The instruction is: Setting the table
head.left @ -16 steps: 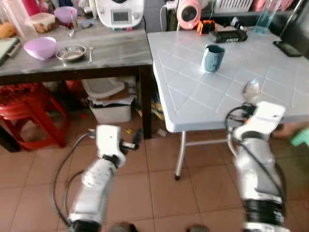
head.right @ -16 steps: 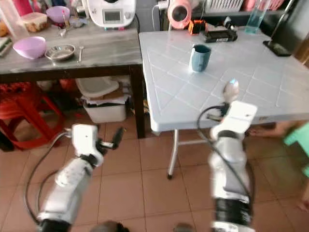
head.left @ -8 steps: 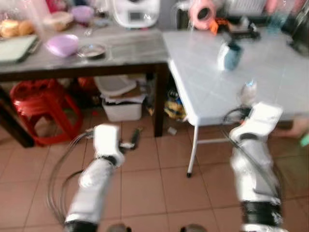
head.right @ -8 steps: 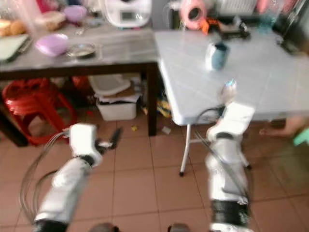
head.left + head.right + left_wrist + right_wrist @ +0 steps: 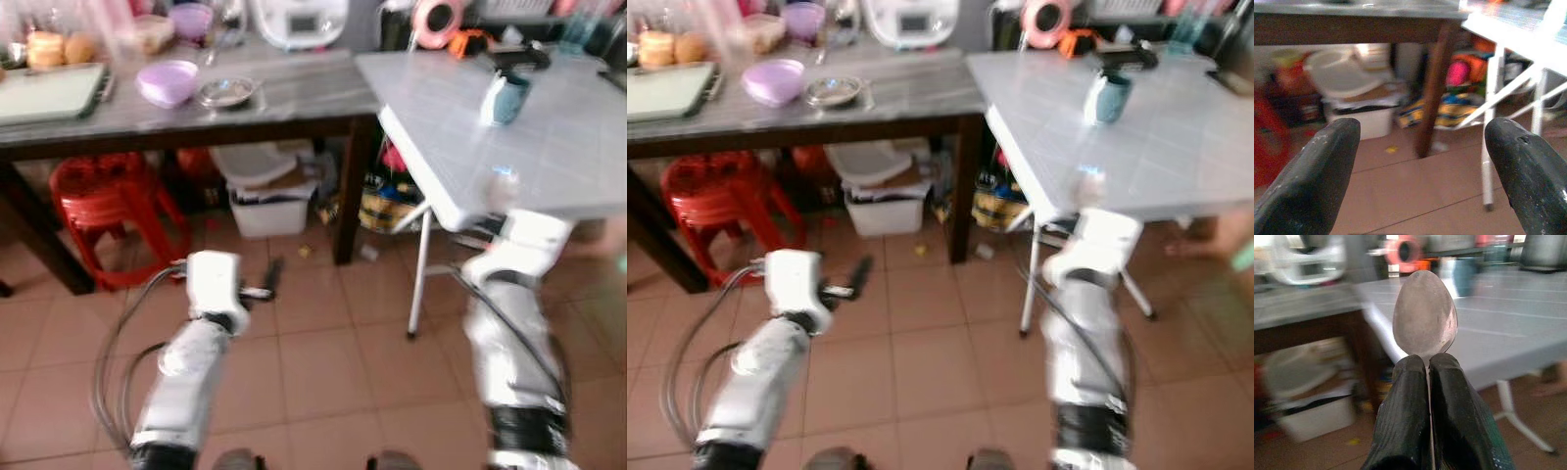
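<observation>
My right gripper (image 5: 1428, 360) is shut on the handle of a metal spoon (image 5: 1425, 313), whose bowl stands upright above the fingertips. In the eye views the spoon (image 5: 505, 186) is held up in front of the near edge of the white folding table (image 5: 558, 157). A teal cup (image 5: 505, 98) stands on that table farther back. My left gripper (image 5: 1422, 129) is open with nothing between its fingers and hangs at about table-top height over the tiled floor (image 5: 323, 352). On the grey-topped table (image 5: 274, 103) to the left sit a purple bowl (image 5: 168, 81) and a small steel bowl (image 5: 227, 92).
A red plastic stool (image 5: 93, 191) and a white bin (image 5: 269, 211) stand under the grey-topped table. A green board (image 5: 49, 93) lies at its left end. A white appliance (image 5: 299, 20) and a pink fan (image 5: 436, 18) stand at the back. The white table's legs (image 5: 421, 264) are close ahead.
The whole picture has shifted: both tables now lie farther off and more to the right, so the camera has moved. The right gripper still holds the spoon; the left stays open.
</observation>
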Robot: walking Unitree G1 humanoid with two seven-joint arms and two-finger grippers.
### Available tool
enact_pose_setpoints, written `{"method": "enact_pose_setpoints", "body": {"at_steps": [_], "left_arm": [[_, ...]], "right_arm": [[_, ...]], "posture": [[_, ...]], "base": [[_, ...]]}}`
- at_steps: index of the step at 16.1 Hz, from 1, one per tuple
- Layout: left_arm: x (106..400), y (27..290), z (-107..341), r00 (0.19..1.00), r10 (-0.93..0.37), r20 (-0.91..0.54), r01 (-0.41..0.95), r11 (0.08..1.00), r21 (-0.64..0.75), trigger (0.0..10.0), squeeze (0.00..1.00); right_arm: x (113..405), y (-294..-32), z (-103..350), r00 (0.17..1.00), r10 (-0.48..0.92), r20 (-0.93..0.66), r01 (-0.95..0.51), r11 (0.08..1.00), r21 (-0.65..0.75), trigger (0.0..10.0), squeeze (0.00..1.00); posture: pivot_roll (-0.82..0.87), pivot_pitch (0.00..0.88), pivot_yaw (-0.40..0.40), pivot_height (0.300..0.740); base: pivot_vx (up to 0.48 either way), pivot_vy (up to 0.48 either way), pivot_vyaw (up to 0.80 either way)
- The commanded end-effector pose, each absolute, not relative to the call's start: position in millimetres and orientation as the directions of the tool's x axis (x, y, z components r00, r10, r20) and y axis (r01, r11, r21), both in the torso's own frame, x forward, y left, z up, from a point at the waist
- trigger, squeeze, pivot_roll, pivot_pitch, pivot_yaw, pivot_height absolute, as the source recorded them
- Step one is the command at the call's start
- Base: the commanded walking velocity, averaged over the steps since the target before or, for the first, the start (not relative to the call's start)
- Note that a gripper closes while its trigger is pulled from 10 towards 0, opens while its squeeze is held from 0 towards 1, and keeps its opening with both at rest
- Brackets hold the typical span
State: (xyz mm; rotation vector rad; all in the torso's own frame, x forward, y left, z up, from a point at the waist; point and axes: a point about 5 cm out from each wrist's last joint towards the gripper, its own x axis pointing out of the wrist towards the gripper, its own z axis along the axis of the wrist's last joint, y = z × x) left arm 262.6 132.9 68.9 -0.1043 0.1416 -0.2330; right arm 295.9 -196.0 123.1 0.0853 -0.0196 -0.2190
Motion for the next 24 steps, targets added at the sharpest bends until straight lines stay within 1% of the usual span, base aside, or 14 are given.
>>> {"method": "enact_pose_setpoints", "body": {"at_steps": [1, 4, 7, 11, 14, 24], "left_arm": [[265.3, 127.3, 74.3, 0.962, -0.250, -0.106, 0.237, 0.964, -0.118, 10.0, 0.00], [264.0, 127.4, 79.9, 0.963, -0.260, -0.065, 0.255, 0.964, -0.079, 10.0, 0.00], [264.2, 127.0, 81.9, 0.958, -0.283, -0.048, 0.277, 0.954, -0.111, 10.0, 0.00], [262.4, 124.0, 82.4, 0.952, -0.303, -0.040, 0.296, 0.948, -0.119, 10.0, 0.00], [262.1, 123.1, 82.1, 0.952, -0.305, -0.039, 0.299, 0.947, -0.117, 10.0, 0.00], [262.3, 122.8, 80.7, 0.952, -0.304, -0.045, 0.297, 0.948, -0.117, 10.0, 0.00]], "right_arm": [[296.8, -203.5, 132.0, 0.972, -0.232, 0.045, 0.228, 0.970, 0.079, 10.0, 0.00], [297.0, -202.2, 135.3, 0.974, -0.215, 0.067, 0.212, 0.976, 0.047, 10.0, 0.00], [296.9, -201.6, 135.2, 0.974, -0.217, 0.066, 0.214, 0.976, 0.043, 10.0, 0.00], [295.7, -201.9, 134.8, 0.975, -0.215, 0.063, 0.212, 0.976, 0.045, 10.0, 0.00], [295.7, -202.3, 134.3, 0.975, -0.213, 0.061, 0.210, 0.977, 0.045, 10.0, 0.00], [295.1, -202.0, 133.3, 0.976, -0.210, 0.056, 0.208, 0.977, 0.048, 10.0, 0.00]], "posture": [[-0.03, 0.000, 0.031, 0.740], [-0.03, 0.000, 0.030, 0.740], [-0.04, 0.000, 0.032, 0.740], [-0.04, 0.000, 0.033, 0.740], [-0.04, 0.000, 0.031, 0.740], [-0.04, 0.000, 0.030, 0.740]], "base": [[0.000, 0.405, 0.00], [0.000, 0.092, 0.00], [0.000, 0.000, 0.35], [0.340, 0.000, 0.79], [0.339, 0.000, 0.47], [0.317, 0.000, 0.00]]}}
